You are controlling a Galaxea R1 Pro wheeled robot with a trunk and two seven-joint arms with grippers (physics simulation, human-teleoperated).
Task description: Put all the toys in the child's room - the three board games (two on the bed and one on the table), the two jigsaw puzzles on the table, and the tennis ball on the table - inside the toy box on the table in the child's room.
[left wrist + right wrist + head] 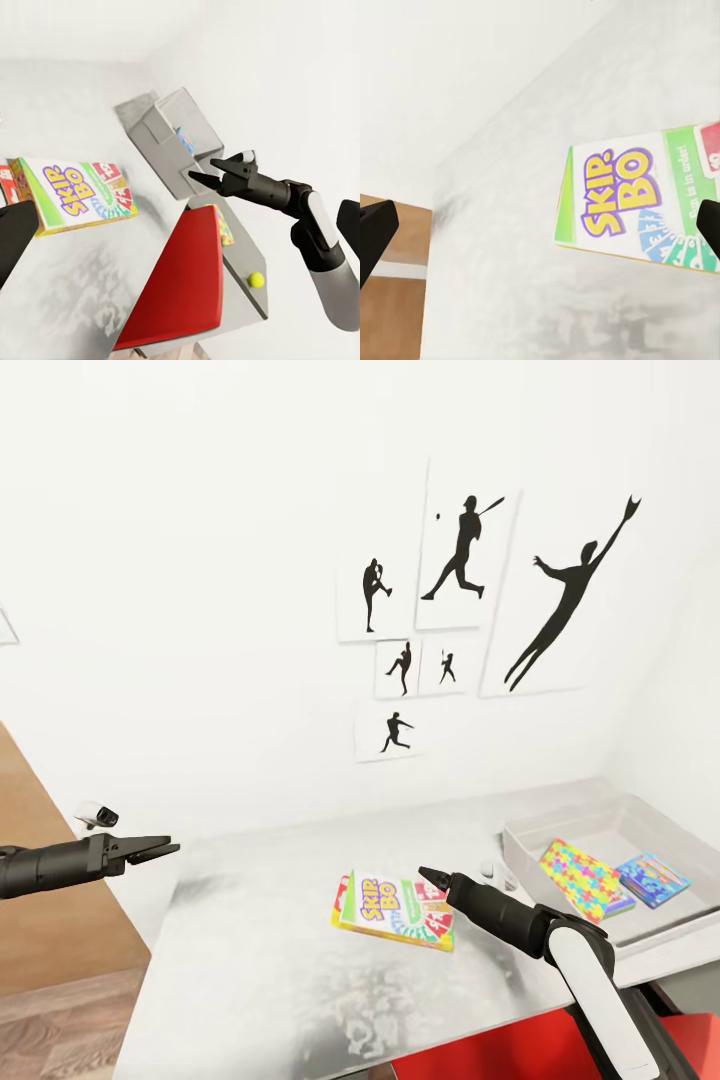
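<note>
The yellow-green Skip-Bo board game (392,912) lies flat mid-table (250,960), overlapping a red-and-white box edge (343,895). My right gripper (432,876) hovers open just above its right end; its dark fingers (375,232) frame the box (630,199). At the table's right end, the grey toy box (560,825) holds a jigsaw puzzle (585,878) and a small blue board game (652,878). My left gripper (168,849) hangs open over the table's left end, fingers (13,236) wide. A tennis ball (256,279) and another puzzle (223,225) lie on a grey strip.
A red slab (500,1055) sits below the table's near right edge. Black silhouette pictures (460,610) hang on the white wall behind. Wood floor (40,940) runs along the left. A small white device (97,815) sits beside my left arm.
</note>
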